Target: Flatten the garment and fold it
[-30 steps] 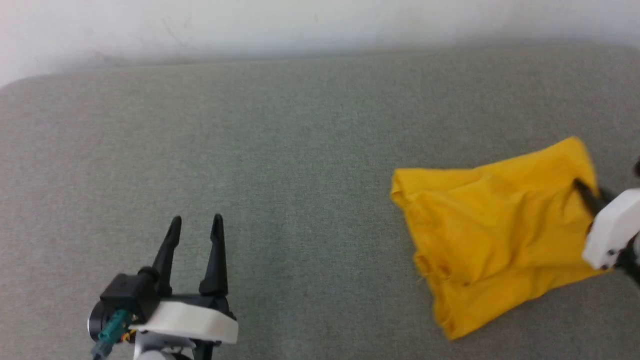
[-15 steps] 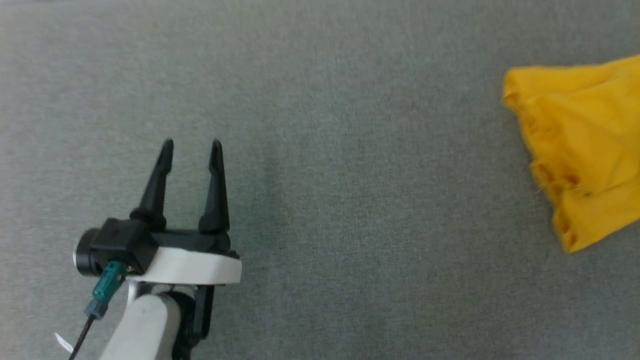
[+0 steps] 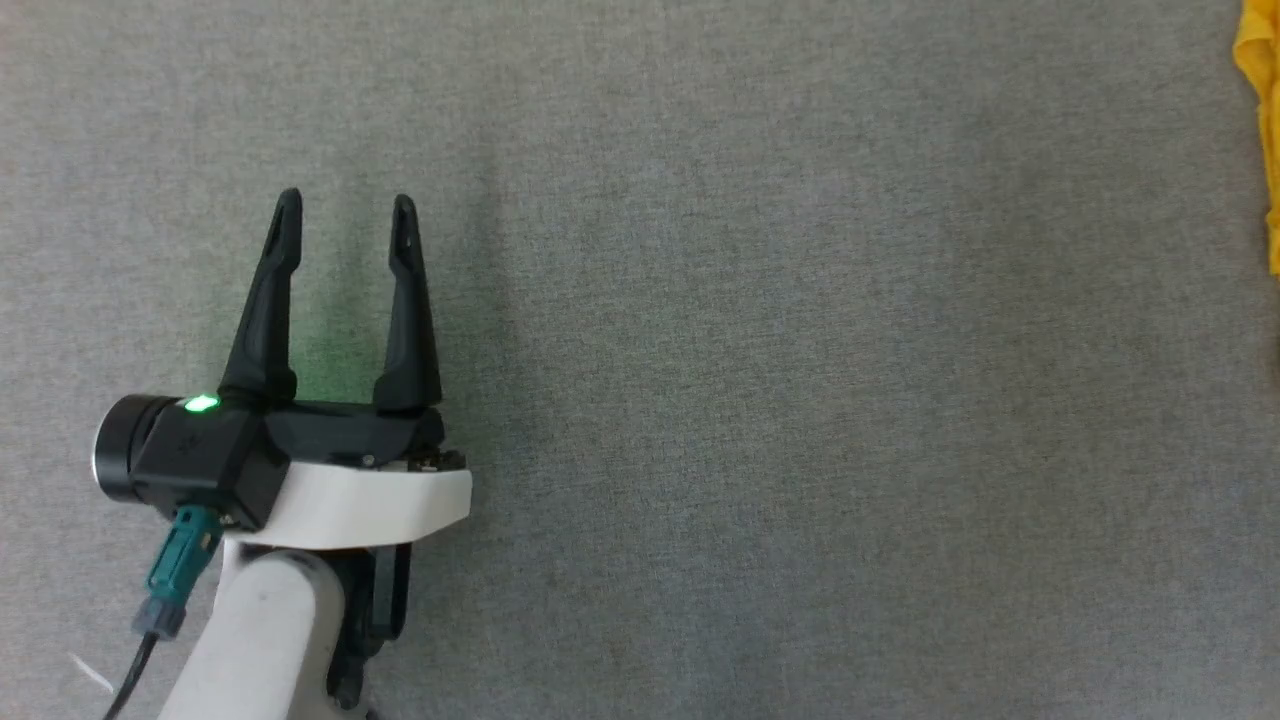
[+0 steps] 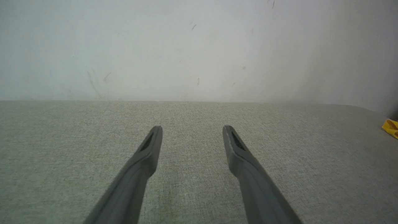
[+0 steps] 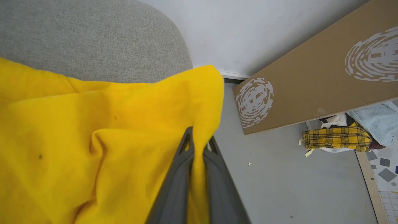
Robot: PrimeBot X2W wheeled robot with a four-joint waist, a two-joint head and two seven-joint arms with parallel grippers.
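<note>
The garment (image 5: 93, 137) is a plain mustard-yellow cloth lying rumpled on the grey padded surface (image 5: 77, 34), reaching over its rounded corner. My right gripper (image 5: 199, 141) is shut on the garment's near edge, cloth pinched between its two dark fingers. In the head view a thin strip of the garment (image 3: 1262, 110) shows at the right edge. My left gripper (image 3: 345, 215) hovers open over bare grey surface at the lower left, far from the cloth. The left wrist view shows that gripper (image 4: 192, 130) with nothing between its fingers, and a corner of the garment (image 4: 391, 127) at far right.
A white wall (image 4: 186, 49) rises behind the grey surface (image 3: 800, 400). Past its corner, down on the grey floor (image 5: 279, 186), a brown board (image 5: 311, 71) with white prints leans on the wall. A yellow plaid cloth (image 5: 337, 140) and a pale blue one (image 5: 377, 119) lie beside it.
The head camera has swung down and left, so the garment has slid to that view's right edge and the wall has left it. The left gripper stays open.
</note>
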